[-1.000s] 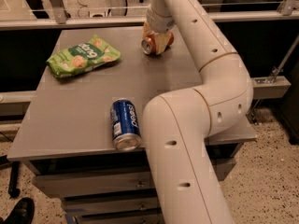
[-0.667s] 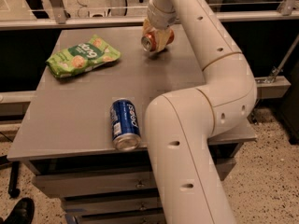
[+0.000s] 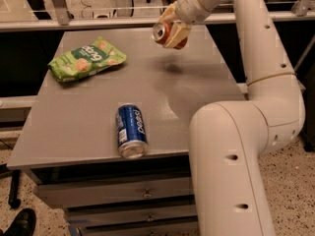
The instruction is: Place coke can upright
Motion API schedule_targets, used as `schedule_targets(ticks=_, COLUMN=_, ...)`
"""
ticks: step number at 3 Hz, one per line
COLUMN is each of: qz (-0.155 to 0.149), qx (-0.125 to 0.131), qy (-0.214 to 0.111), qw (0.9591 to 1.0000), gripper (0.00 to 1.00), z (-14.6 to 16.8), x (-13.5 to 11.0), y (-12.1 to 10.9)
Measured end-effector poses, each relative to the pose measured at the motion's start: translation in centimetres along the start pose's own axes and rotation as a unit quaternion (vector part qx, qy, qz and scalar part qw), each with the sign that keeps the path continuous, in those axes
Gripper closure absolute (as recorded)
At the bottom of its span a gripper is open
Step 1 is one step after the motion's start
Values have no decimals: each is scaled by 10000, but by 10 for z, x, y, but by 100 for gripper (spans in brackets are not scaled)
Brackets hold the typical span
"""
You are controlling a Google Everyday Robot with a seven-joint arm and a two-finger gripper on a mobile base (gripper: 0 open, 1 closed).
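The coke can [image 3: 163, 34], red-orange with a silver end facing left, is held tilted on its side in my gripper [image 3: 172, 27]. The gripper is shut on it and holds it in the air above the far right part of the grey table [image 3: 74, 127]. A small shadow of the can lies on the table below it. My white arm reaches in from the lower right and arcs over the table's right edge.
A blue Pepsi can [image 3: 130, 130] lies on its side near the table's front edge. A green snack bag [image 3: 86, 58] lies at the far left. Drawers sit under the table. A metal rail runs behind it.
My gripper has lifted the coke can off the table's far right area and moved it slightly up. The Pepsi can and the bag have not moved.
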State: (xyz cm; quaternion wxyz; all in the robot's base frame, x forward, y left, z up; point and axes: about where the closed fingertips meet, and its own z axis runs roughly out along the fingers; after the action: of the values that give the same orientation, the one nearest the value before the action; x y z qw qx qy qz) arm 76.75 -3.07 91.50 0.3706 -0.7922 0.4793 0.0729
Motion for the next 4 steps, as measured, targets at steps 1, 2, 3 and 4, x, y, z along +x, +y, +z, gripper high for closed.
schedule_targets(ticks=1, qz=1070, qx=603, qy=-1176, qw=9854, gripper=100, z=-28, x=-11, y=-6)
schedule_targets(ticks=2, qz=2063, qx=1061, qy=-2030, qw=9513, gripper=100, z=-60, x=-16, y=-19)
schedule_targets(ticks=3, qz=2265, qx=1099, qy=-2142, qw=9438, gripper=100, z=-59, x=-17, y=-23)
schedule_targets(ticks=4, qz=2241, qx=1090, qy=-2134, qw=9446, gripper=100, z=-58, x=-17, y=-23)
